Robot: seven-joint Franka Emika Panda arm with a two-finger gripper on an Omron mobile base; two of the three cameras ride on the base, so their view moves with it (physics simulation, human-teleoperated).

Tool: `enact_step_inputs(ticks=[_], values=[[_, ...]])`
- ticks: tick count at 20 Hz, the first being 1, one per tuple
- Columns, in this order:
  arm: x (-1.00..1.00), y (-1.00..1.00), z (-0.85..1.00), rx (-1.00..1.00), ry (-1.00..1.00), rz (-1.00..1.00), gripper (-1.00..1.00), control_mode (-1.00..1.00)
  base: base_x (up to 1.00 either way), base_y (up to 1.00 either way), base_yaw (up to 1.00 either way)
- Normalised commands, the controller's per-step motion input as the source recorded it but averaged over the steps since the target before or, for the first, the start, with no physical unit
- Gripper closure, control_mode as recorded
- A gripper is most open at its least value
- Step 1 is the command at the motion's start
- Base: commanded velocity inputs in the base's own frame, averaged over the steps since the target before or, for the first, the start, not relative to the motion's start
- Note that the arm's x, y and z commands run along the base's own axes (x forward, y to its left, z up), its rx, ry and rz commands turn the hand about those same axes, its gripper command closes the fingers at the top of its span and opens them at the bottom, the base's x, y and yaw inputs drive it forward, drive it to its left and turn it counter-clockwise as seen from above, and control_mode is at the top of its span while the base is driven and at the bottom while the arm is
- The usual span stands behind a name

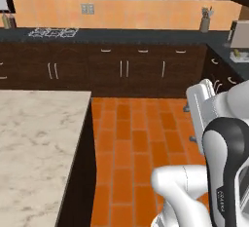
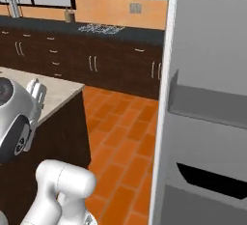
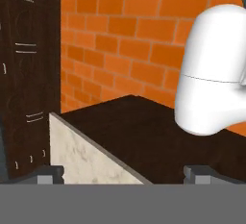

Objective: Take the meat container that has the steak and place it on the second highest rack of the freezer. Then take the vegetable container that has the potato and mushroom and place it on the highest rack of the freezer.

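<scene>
The freezer's grey door (image 2: 207,64) stands open at the right of the right base view, its boxy grey bins (image 2: 207,105) facing me. The racks, the meat container with the steak, and the vegetable container with the potato and mushroom are out of view. My gripper (image 3: 124,175) is open with nothing between its widely spread fingertips (image 3: 50,174). It hangs over the floor, clear of the marble island (image 3: 81,155), looking sideways across to the island and cabinets. The white hand (image 2: 36,90) sits beside the island's edge, and it is seen at centre right from the other side (image 1: 206,92).
The marble-topped island (image 1: 39,143) with dark sides fills the left. An orange tiled floor (image 1: 136,138) runs between it and the dark wood cabinets (image 1: 126,70) along the back wall. A black counter carries a stovetop (image 1: 53,32).
</scene>
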Motion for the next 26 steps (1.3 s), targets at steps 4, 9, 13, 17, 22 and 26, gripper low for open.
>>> enact_step_inputs(ticks=[4,9,13,17,22,26], values=[[0.0,0.0,0.0,0.0,0.0,0.0,-1.0,1.0,1.0,-0.35,0.0],[0.0,0.0,0.0,0.0,0.0,0.0,-1.0,1.0,1.0,-0.29,0.0],[0.0,0.0,0.0,0.0,0.0,0.0,-1.0,1.0,1.0,-0.11,-0.18],[0.0,0.0,0.0,0.0,0.0,0.0,-1.0,1.0,1.0,-0.01,-0.38],[0.0,0.0,0.0,0.0,0.0,0.0,-1.0,1.0,0.86,0.0,-0.59],[0.0,0.0,0.0,0.0,0.0,0.0,-1.0,1.0,0.72,0.0,-0.65]])
